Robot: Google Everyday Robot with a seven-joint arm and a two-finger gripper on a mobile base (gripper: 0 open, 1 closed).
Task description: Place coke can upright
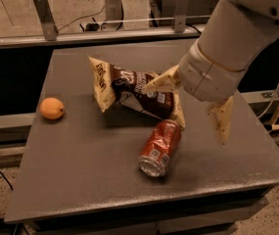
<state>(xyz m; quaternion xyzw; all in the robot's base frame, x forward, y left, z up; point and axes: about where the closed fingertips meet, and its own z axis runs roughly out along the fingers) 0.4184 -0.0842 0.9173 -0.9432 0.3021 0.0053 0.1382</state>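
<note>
Supporting table [70,180]: grey top, carries everything below.
Gripper [183,115]: hovers over the table's right half, fingers spread wide, holding nothing.
Chip bag [129,89]: crumpled, behind the can; its lower corner is at or touching the can's far end.
Coke can [159,142]: lies on its side, front of centre, with one silver end toward the front edge. It sits below and left of the gripper, clear of both fingers.
Can handling: probably light, thin-walled and smooth, apt to roll; take it gently across mid-body.
Orange [52,108]: far left, well apart.

Matt end effector [184,114] beside glossy can [159,148]
</note>
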